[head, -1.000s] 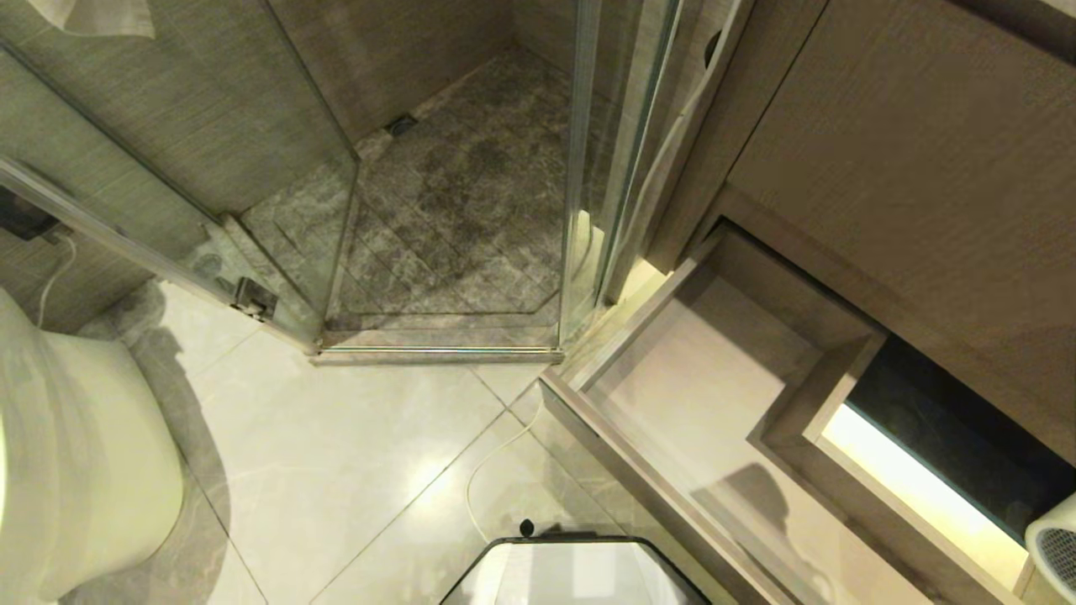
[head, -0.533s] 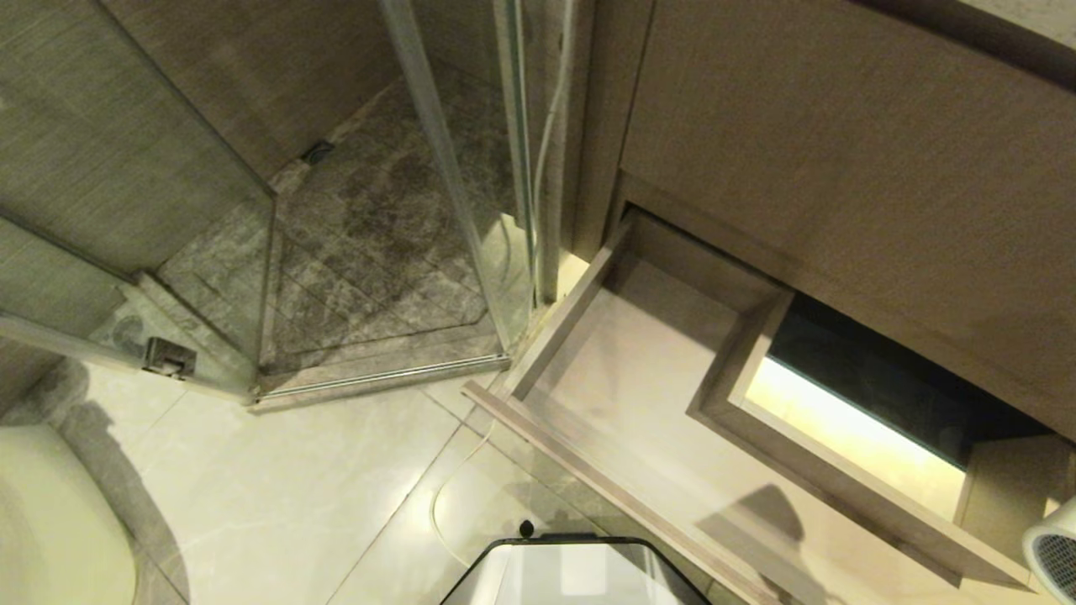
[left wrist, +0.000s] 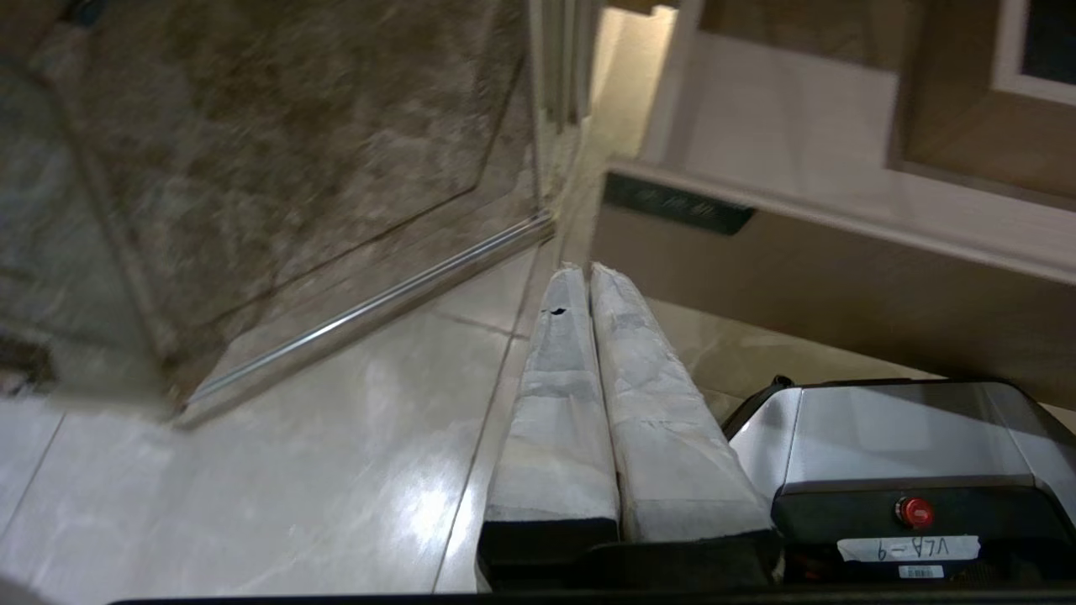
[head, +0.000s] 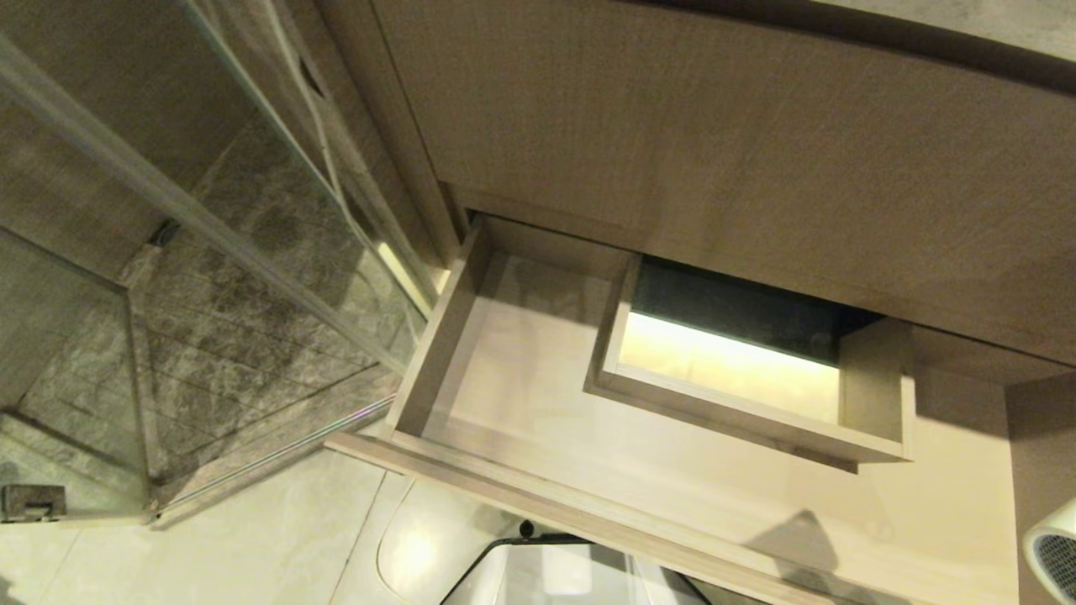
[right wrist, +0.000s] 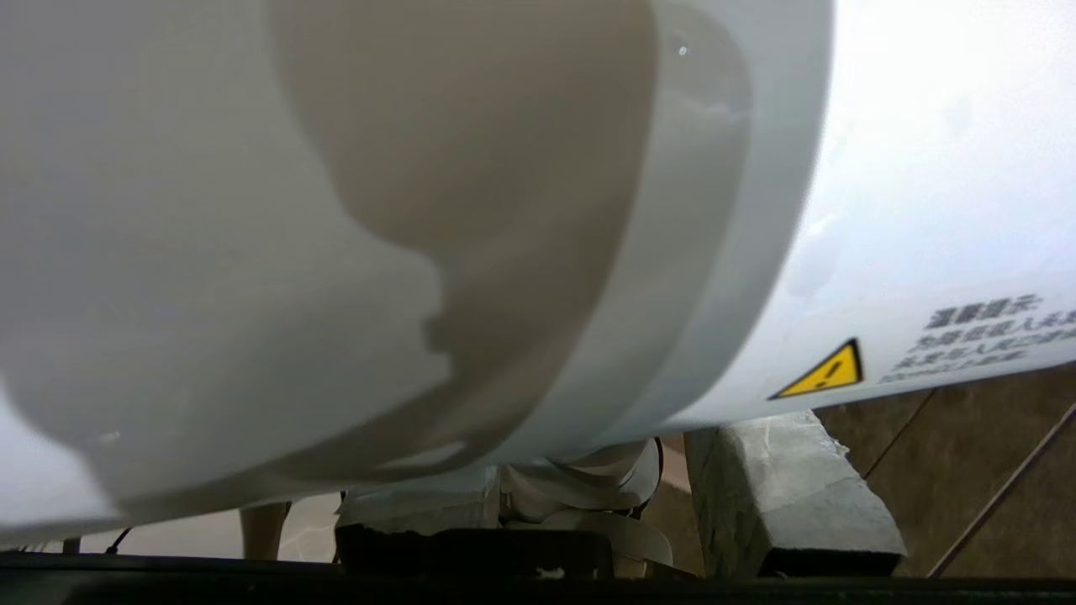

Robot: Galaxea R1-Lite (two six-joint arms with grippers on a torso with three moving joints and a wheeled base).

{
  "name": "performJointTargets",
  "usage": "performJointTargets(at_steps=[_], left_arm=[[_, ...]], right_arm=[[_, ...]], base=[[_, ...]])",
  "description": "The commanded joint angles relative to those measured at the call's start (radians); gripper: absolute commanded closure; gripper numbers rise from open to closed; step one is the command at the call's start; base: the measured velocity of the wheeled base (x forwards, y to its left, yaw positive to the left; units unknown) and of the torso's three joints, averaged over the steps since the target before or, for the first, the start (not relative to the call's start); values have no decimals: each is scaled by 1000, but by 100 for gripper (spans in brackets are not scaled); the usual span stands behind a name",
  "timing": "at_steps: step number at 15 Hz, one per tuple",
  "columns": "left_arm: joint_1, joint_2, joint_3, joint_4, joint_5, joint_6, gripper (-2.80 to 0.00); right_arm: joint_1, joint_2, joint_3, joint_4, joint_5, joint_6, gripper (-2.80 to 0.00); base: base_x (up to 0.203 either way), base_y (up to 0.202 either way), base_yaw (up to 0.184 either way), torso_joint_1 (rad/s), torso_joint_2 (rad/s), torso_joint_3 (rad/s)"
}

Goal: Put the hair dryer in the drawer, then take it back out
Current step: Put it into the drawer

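1. Head view: the drawer (head: 521,395) stands pulled out below the tall wood-grain panel (head: 714,143), its floor bare around the box-shaped cut-out (head: 748,378). The front rail runs slanted across the lower frame. The hair dryer (head: 1051,550) shows only as its grey grille at the lower right edge, above the drawer's right end. The glass shower screen (head: 210,227) sits near the drawer's left side.
2. Left wrist view: the left gripper (left wrist: 588,270) has its fingers pressed together, hanging over the tiled floor (left wrist: 294,487) just short of the drawer front with its black plate (left wrist: 677,204).
3. Right wrist view: the right gripper (right wrist: 588,487) clamps the hair dryer's handle; the white barrel fills the frame.
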Motion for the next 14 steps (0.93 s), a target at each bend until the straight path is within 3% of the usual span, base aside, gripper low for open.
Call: performJointTargets(at_steps=[1, 7, 11, 14], left_arm=[[0, 0, 2, 0, 0, 0, 0], [0, 0, 2, 0, 0, 0, 0], [0, 0, 2, 0, 0, 0, 0], [0, 0, 2, 0, 0, 0, 0]], right_arm=[[0, 9, 0, 0, 1, -4, 0], [-2, 46, -46, 2, -2, -1, 0], [-21, 297, -196, 21, -6, 46, 0], [-95, 480, -318, 26, -48, 80, 0]], base=[[3, 9, -136, 2, 1, 1], [0, 3, -33, 2, 0, 1], [0, 0, 0, 0, 0, 0], [0, 0, 0, 0, 0, 0]])
